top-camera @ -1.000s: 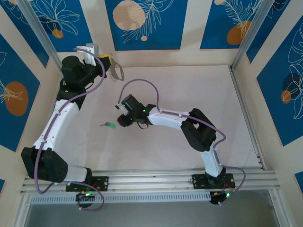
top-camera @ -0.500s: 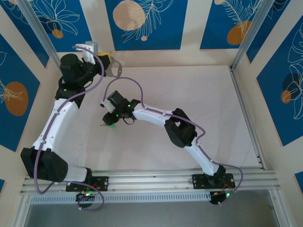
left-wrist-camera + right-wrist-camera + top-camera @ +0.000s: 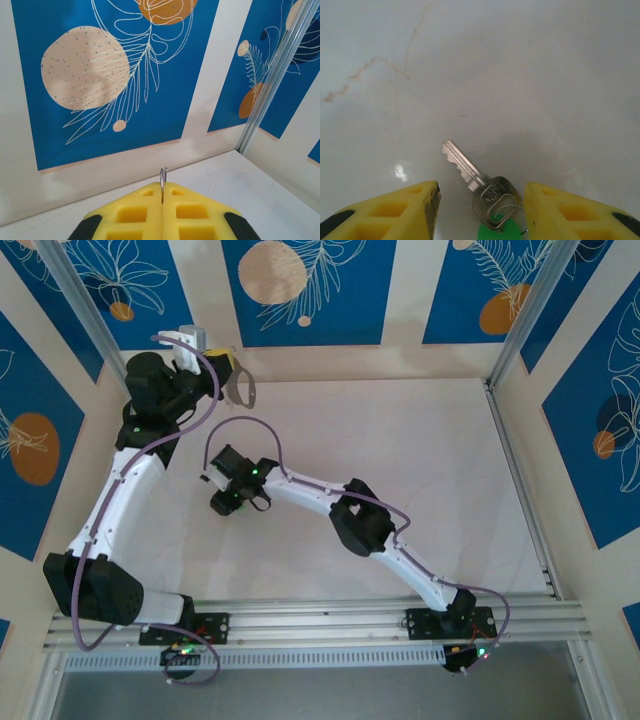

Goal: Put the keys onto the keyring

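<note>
The left gripper (image 3: pixel 162 195) was clamped shut on the keyring (image 3: pixel 163 176), whose thin wire end poked up just past its fingertips, seen edge-on. Held raised off the table like that, the loop seemed to be presented so a key could be threaded onto it. The right gripper (image 3: pixel 480 202) stood partly open, low over the table, with the keys (image 3: pixel 487 197) lying flat between its two yellow fingers (image 3: pixel 395 212) and touching neither (a straddle that looked set for a pinch). One silvery blade pointed ahead of the fingers, with a green piece (image 3: pixel 499 233) at its head, nearest the wrist. I could not tell whether more keys lay behind it, since the frame cut them off. Beneath the right fingers the table (image 3: pixel 530 70) was pale and glossy, with faint marble-like veins. Ahead of the left gripper rose a cream wall with blue leaf-printed panels (image 3: pixel 100 115), and an aluminium post (image 3: pixel 280 75) stood in the corner.
</note>
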